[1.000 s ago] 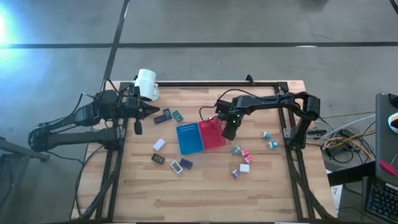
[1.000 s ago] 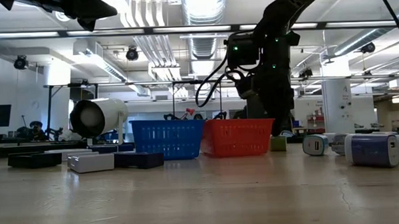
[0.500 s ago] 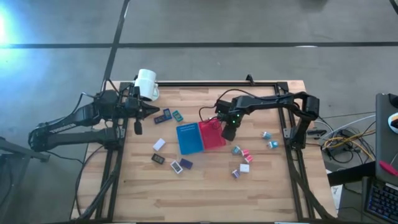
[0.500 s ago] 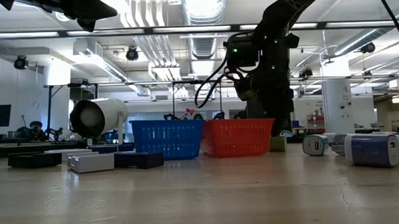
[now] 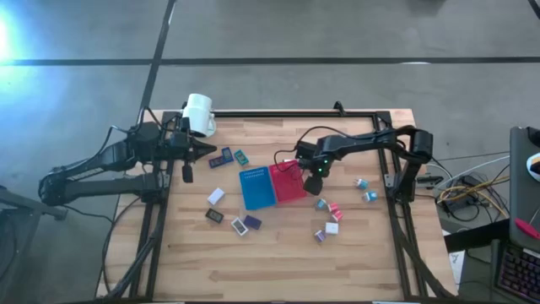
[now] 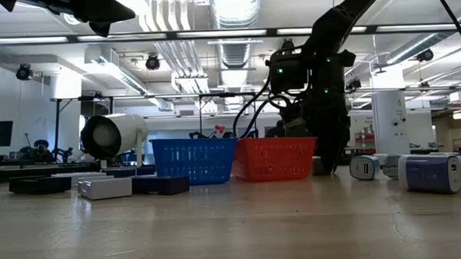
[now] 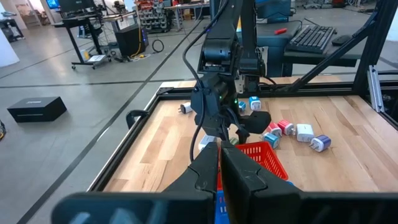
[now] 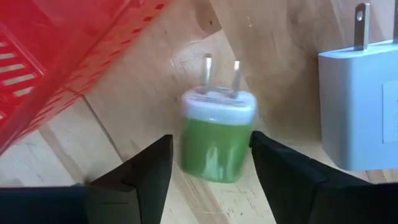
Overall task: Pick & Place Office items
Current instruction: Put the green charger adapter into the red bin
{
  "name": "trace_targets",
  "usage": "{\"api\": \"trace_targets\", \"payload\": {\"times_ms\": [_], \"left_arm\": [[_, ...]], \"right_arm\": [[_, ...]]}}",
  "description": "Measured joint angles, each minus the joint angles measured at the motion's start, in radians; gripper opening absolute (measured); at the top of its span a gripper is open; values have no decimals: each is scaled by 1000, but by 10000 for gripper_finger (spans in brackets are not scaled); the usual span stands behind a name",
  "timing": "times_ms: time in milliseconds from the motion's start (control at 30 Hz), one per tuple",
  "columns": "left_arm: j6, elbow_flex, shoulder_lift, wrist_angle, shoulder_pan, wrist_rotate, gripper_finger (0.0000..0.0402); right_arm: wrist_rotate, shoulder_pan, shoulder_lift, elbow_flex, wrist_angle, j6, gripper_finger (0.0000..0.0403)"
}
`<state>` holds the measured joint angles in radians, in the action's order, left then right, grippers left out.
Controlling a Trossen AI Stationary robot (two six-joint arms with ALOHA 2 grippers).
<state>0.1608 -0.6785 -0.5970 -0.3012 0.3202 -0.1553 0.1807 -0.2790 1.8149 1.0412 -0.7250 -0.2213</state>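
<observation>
A green wall charger (image 8: 217, 140) with two metal prongs lies on its side on the wood, just right of the red tray (image 8: 37, 56). My right gripper (image 8: 211, 165) points down over it, open, one finger on each side of its green body; whether they touch it I cannot tell. In the high view this gripper (image 5: 315, 181) hides the charger. My left gripper (image 7: 219, 155) is shut on nothing and hangs above the table's far left, near the white mug (image 5: 198, 112).
The blue tray (image 5: 257, 187) stands against the red tray (image 5: 287, 181) mid-table. A white charger (image 8: 360, 106) lies close beside the green one. Several small chargers (image 5: 332, 215) lie to the right and flat pieces (image 5: 216, 196) to the left. The nearest third is bare wood.
My right gripper has sunk toward the table next to the red tray's right side, shifting a little toward the table's right edge. The left arm has kept still.
</observation>
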Motion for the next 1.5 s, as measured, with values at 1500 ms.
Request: {"api": "trace_targets", "payload": {"times_ms": [1500], "left_arm": [[0, 0, 0, 1, 0, -1, 23]], "right_arm": [[-28, 4, 19, 30, 41, 40, 122]]}}
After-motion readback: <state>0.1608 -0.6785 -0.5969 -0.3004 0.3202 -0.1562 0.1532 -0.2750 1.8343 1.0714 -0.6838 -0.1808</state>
